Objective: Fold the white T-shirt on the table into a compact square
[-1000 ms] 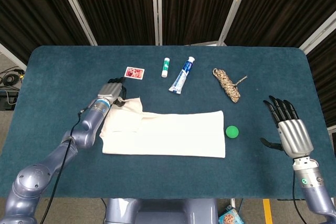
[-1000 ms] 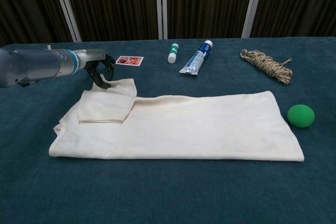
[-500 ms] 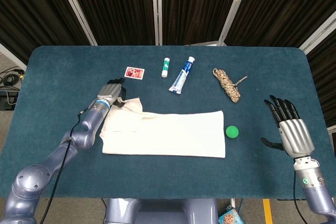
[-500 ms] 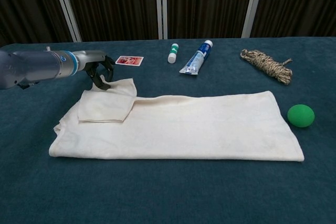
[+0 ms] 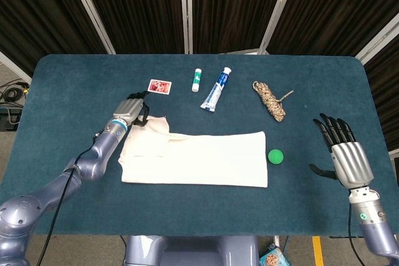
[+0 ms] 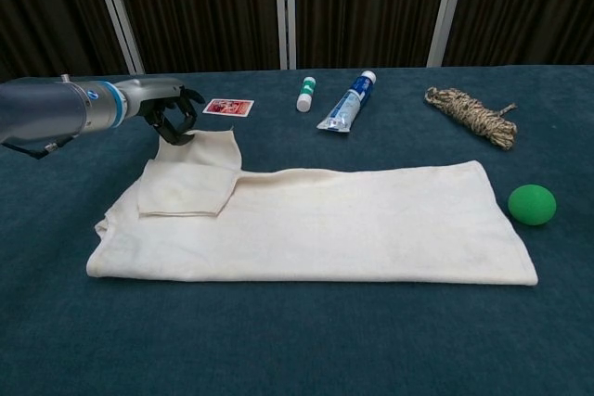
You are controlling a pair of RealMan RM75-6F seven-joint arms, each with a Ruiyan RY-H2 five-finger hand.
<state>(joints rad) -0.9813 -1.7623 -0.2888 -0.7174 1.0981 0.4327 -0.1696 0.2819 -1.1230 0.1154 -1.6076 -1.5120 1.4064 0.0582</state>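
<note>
The white T-shirt (image 5: 206, 160) (image 6: 334, 220) lies as a long flat band across the middle of the blue table, with one sleeve flap (image 6: 190, 178) folded onto its left end. My left hand (image 5: 131, 109) (image 6: 172, 113) is at the far corner of that flap. Its curled fingers pinch the corner just above the table. At the table's right side my right hand (image 5: 346, 154) is held with its fingers spread and nothing in it, well apart from the shirt. The chest view does not show it.
A green ball (image 5: 275, 156) (image 6: 532, 204) sits just off the shirt's right end. Behind the shirt lie a red card (image 5: 158, 86) (image 6: 228, 108), a small white stick (image 5: 196, 79) (image 6: 304, 95), a toothpaste tube (image 5: 216, 90) (image 6: 348, 104) and a coil of rope (image 5: 269, 99) (image 6: 469, 115).
My left hand has shifted slightly left and back, drawing the sleeve corner up a little with it. The right hand has stayed put.
</note>
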